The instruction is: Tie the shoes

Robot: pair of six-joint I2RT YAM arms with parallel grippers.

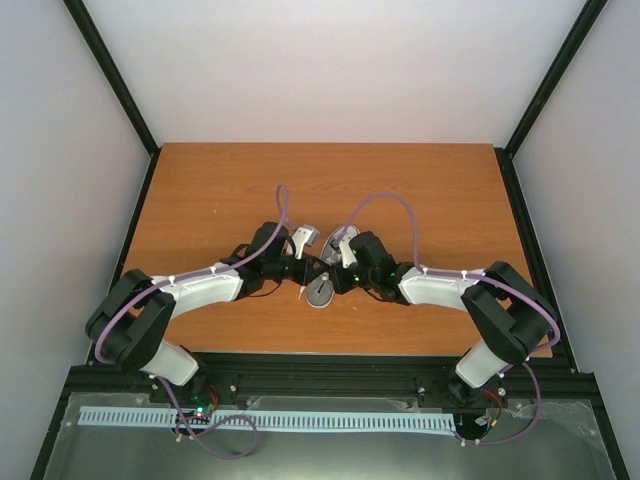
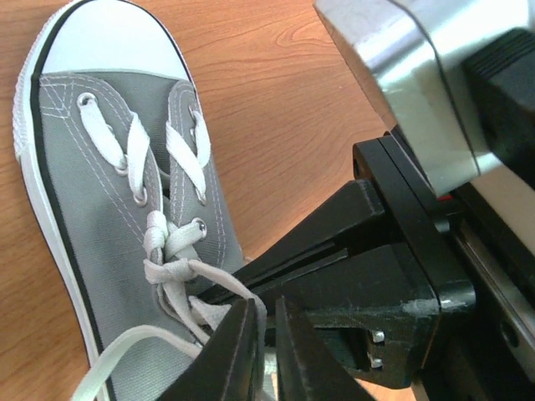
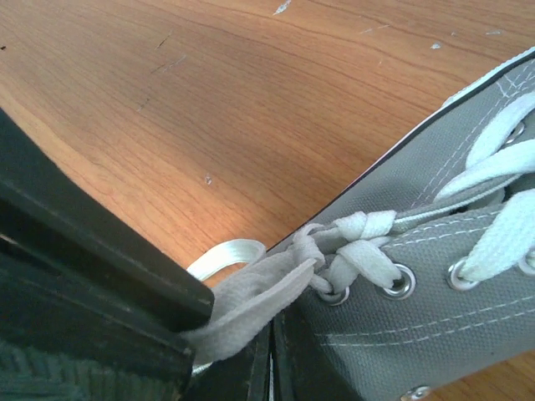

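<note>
Ideally the two ends get drawn apart evenly and low, since the right gripper [image 3: 269,361] is clenched on one lace [image 3: 251,301] and the left gripper [image 2: 266,355] is slightly open at the other strand, with the half knot [image 3: 351,242] just ahead of their tips. Beyond it the grey sneaker [image 2: 92,217] lies flat on the bench [image 3: 209,100]; both arms reach inward, wrists nearly meeting above it.

White-shelled arms [image 1: 205,288]; black joints [image 1: 130,325]; looping purple cables [image 1: 385,196].

Overhead view; wrist close-ups sharing sneaker [image 2: 92,251]
</note>
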